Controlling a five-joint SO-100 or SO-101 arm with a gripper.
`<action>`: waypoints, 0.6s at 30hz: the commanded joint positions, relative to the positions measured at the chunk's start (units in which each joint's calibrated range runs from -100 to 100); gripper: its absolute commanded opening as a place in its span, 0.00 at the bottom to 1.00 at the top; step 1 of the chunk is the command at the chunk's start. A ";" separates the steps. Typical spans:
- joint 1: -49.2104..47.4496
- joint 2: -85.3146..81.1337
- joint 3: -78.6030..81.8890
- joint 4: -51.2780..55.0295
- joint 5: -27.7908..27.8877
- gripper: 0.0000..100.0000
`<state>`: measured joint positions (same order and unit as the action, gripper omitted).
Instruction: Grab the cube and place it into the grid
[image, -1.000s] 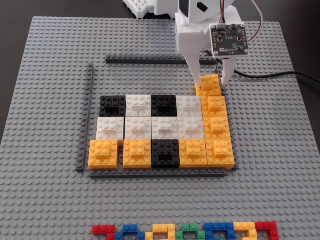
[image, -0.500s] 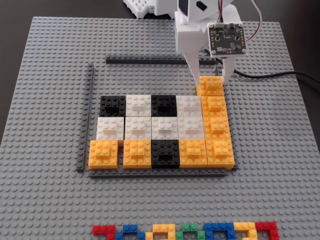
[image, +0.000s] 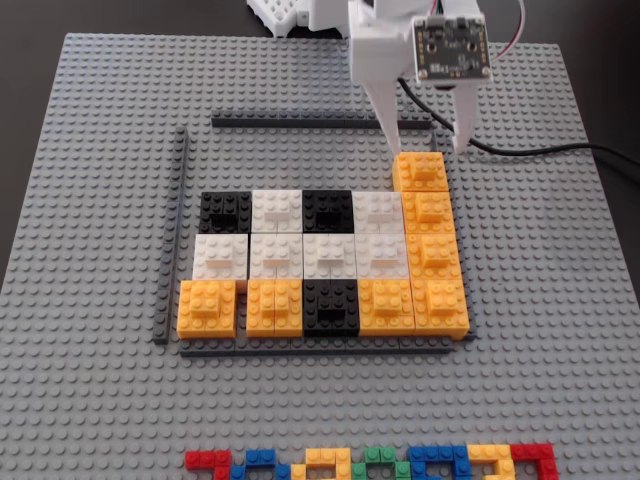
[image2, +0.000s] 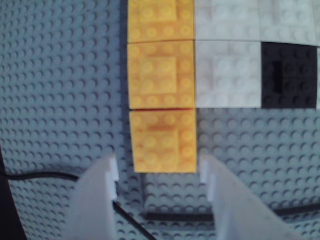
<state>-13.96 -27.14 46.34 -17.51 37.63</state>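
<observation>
- Gripper (image: 430, 138): released. Both fingers are spread and hang above the baseplate near its far edge. In the wrist view the gripper (image2: 160, 172) shows 2 white fingertips wider apart than the cube, with a gap on each side; nothing is held.
- Cube (image: 420, 171): sits on the baseplate (image: 90, 200) just in front of the fingertips. It butts against the far end of the orange column at the right side of the grid (image: 320, 265). In the wrist view the cube (image2: 163, 141) lines up with that column, with only a thin seam between.
- Judgement: the cube appears seated flush, so placement looks complete and a clear lift is what remains.
- Surroundings: dark strips (image: 300, 122) frame the grid; a black cable (image: 540, 152) trails toward the right edge; small multicoloured bricks (image: 370, 464) line the near edge.
</observation>
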 joint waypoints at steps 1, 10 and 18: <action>0.37 -6.65 -6.60 2.51 -0.10 0.20; 1.18 -14.47 -15.21 7.89 -0.44 0.01; 4.64 -23.16 -18.65 11.30 2.34 0.00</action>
<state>-10.83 -44.02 33.27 -7.59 38.36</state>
